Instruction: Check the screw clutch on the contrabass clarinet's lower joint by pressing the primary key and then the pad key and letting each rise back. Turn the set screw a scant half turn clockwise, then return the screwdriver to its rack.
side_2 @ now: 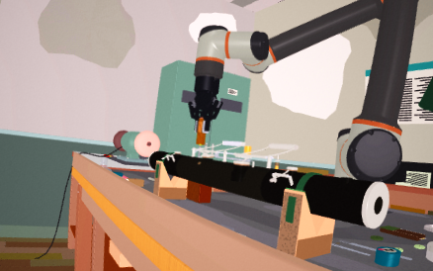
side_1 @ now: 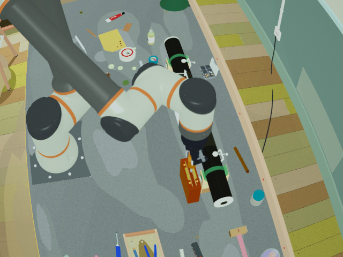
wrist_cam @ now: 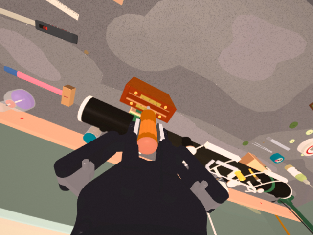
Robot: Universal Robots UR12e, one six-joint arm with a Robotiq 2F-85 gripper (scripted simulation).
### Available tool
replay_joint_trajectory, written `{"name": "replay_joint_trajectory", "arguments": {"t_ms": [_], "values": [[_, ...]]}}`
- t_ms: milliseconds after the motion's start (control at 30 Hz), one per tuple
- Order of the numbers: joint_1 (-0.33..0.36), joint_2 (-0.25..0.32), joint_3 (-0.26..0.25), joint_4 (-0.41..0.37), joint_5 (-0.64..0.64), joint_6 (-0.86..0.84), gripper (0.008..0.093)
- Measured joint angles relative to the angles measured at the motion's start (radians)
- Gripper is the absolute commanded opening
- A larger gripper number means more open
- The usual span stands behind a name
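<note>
The middle of the black clarinet joint (side_1: 216,177) is hidden under my wrist in the side camera; it lies in two green-strapped wooden cradles along the bench's far side. I hold the orange-handled screwdriver (wrist_cam: 147,131) upright in my gripper (wrist_cam: 148,137), blade down, above the red-brown rack (side_1: 190,179) that sits against the joint's near cradle. My gripper (side_2: 203,118) hangs well above the joint (side_2: 257,182) and its silver keywork (side_2: 237,151). The screwdriver's tip shows just past the far end of its handle in the wrist camera.
A small parts box (side_1: 209,70) sits by the bench's raised wooden edge (side_1: 249,130). A brown stick (side_1: 241,159), a teal-capped jar (side_1: 257,197) and a pink-handled mallet (side_1: 240,238) lie near the joint's end. A tool tray (side_1: 142,243) sits at the front.
</note>
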Motion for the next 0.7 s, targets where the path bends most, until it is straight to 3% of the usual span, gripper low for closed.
{"name": "replay_joint_trajectory", "arguments": {"t_ms": [700], "values": [[0.000,0.052,0.050,-0.102,0.000,0.000,0.0080]]}}
